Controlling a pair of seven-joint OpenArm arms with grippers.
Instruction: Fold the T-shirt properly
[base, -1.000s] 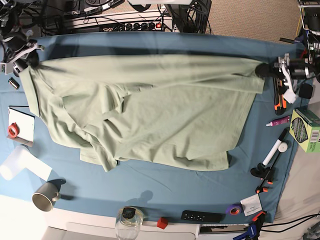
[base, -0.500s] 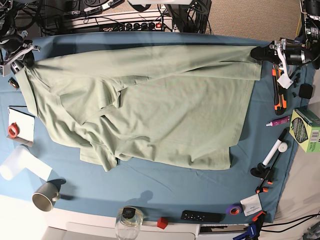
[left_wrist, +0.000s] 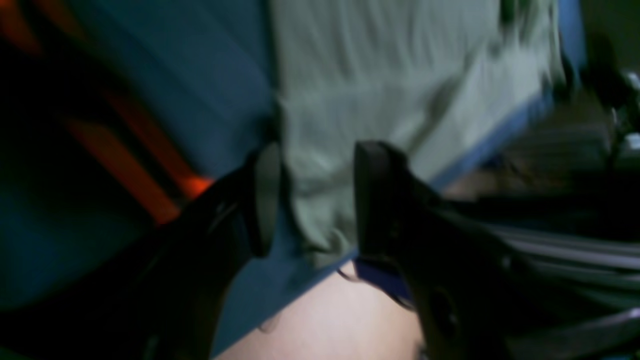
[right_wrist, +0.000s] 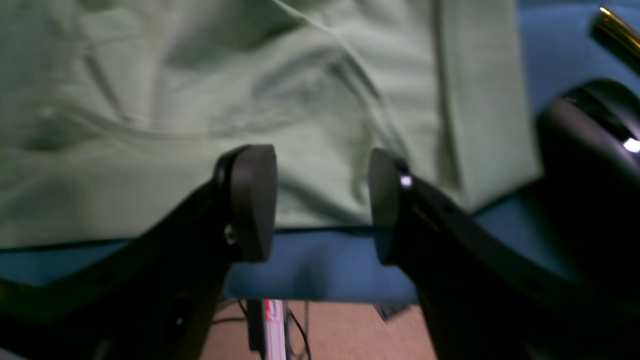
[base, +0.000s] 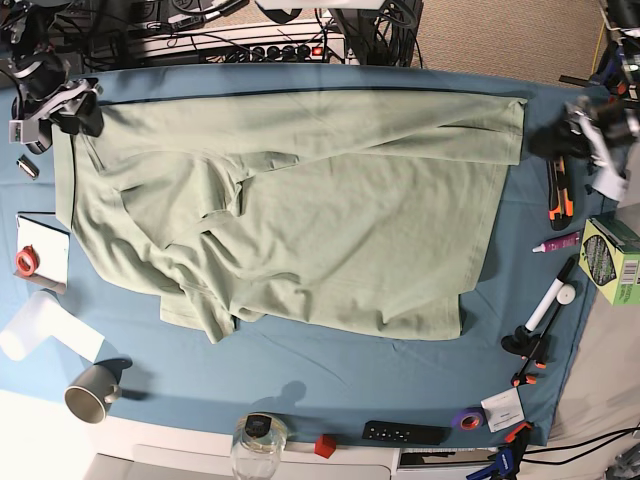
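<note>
The pale sage-green T-shirt (base: 300, 210) lies spread and wrinkled on the blue table cloth (base: 330, 370), its far edge straight along the table's far side. One sleeve is bunched at the near left (base: 195, 305). My left gripper (base: 548, 142) is open and empty just right of the shirt's far right corner. In the left wrist view its jaws (left_wrist: 310, 200) stand apart over that corner of the shirt (left_wrist: 380, 75). My right gripper (base: 84, 112) is open at the shirt's far left corner. In the right wrist view (right_wrist: 322, 205) the shirt's edge (right_wrist: 200, 125) lies just beyond the fingertips.
On the right lie an orange-black cutter (base: 560, 195), a white marker (base: 552, 303) and a green box (base: 612, 258). Along the near edge are a mug (base: 92, 392), a glass jar (base: 258, 445), a remote (base: 404, 433) and purple tape (base: 466, 420). A notepad with red tape (base: 26, 262) lies left.
Both grippers carried the taut far edge of the shirt toward the table's far side, then let go. The edge now lies flat, and the left gripper has drawn back to the right.
</note>
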